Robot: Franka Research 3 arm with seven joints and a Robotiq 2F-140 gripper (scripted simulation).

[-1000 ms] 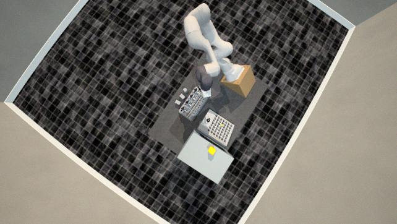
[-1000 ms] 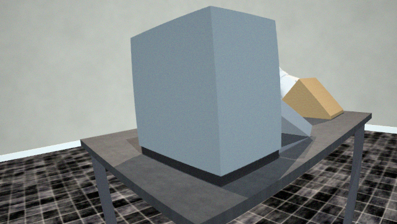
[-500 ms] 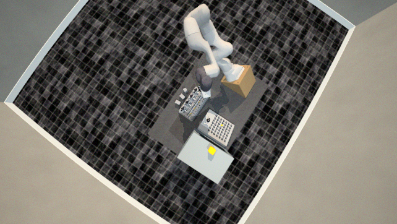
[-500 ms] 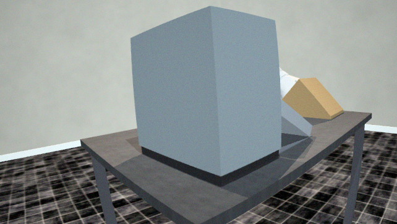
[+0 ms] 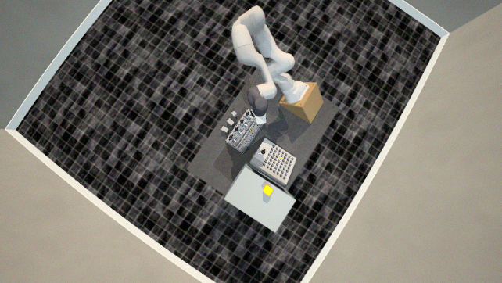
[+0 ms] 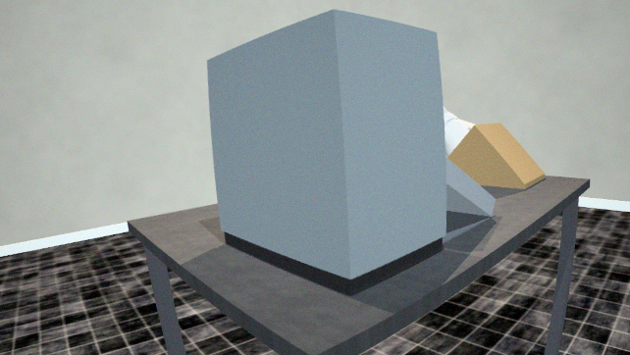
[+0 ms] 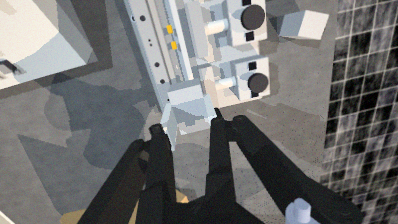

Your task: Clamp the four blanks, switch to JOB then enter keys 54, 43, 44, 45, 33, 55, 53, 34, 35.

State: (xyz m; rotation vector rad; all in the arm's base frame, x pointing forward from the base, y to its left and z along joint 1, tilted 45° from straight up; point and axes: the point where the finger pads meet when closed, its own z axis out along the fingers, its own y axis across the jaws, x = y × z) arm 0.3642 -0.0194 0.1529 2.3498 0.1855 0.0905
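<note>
The arm bends sharply — its tool pointing downward, fingers gripping, partly closed.
</note>
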